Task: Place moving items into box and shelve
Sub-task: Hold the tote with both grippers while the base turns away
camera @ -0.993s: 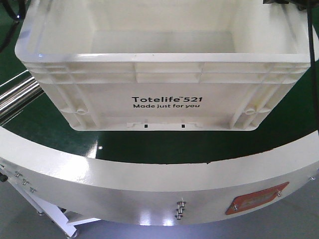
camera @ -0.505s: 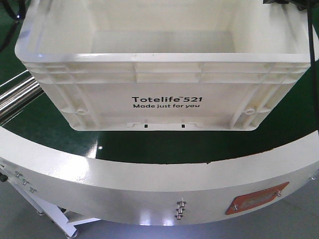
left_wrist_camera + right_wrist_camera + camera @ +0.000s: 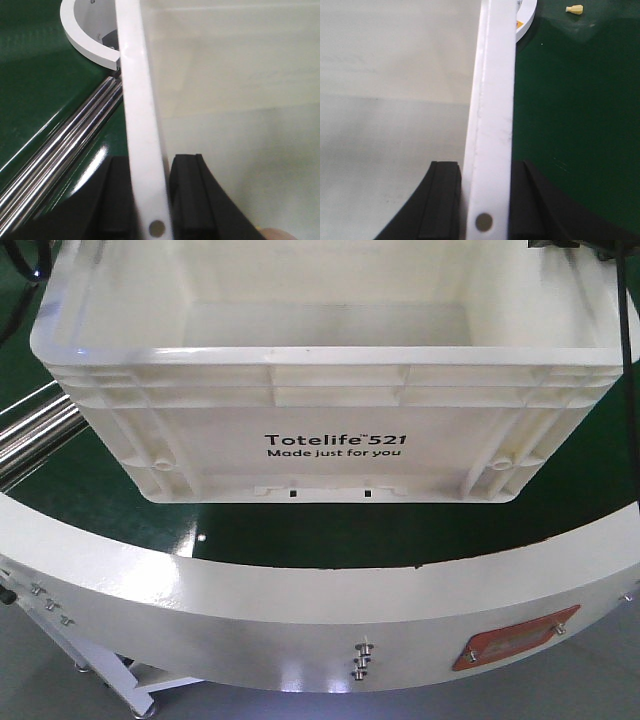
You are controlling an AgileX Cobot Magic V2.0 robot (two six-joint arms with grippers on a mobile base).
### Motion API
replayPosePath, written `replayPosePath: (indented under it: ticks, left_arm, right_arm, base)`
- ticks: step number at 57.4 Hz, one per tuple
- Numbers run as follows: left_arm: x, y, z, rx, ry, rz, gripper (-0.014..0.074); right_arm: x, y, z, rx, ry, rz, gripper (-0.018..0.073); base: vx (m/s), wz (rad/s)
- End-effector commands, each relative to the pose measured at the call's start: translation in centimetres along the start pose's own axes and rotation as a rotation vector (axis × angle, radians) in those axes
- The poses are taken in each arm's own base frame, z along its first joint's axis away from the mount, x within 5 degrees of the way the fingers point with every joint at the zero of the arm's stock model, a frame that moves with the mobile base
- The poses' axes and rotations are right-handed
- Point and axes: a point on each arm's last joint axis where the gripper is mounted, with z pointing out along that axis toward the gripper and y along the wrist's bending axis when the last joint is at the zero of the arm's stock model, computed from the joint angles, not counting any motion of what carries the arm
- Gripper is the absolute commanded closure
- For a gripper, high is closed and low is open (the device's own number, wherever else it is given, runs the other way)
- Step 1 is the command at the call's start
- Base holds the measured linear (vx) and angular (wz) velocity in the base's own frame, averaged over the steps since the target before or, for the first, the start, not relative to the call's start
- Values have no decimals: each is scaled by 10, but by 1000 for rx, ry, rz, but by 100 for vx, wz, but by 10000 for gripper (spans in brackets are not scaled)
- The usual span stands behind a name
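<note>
The white box [image 3: 330, 430] sits in the upper middle of the front view, just where it was before. The left claw [image 3: 147, 200] and the right claw [image 3: 485, 200] each pinch its rim.

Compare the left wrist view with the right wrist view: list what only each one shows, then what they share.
Left wrist only: shiny steel rods running beside the crate, and the left end effector clamped on its rim.
Right wrist only: a small yellow scrap lying on the green surface, and the right end effector clamped on the rim of the other side.
Both: the crate's white rim pinched between black fingers, its pale inside on one side and green surface on the other.
</note>
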Motion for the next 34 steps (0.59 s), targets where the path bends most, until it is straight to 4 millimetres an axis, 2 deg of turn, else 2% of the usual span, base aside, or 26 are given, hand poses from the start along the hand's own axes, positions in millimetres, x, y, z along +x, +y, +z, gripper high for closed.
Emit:
replayPosePath:
  ticks: [1,34]
  left_arm:
    - [-26,5,-34,4,-211,42,596]
    - [-26,5,-34,4,-211,42,596]
  right_arm:
    - [-28,-3,-36,1,-250,-40,564]
    - [-28,-3,-36,1,-250,-40,564]
  base:
    - [0,1]
    - [-2,6]
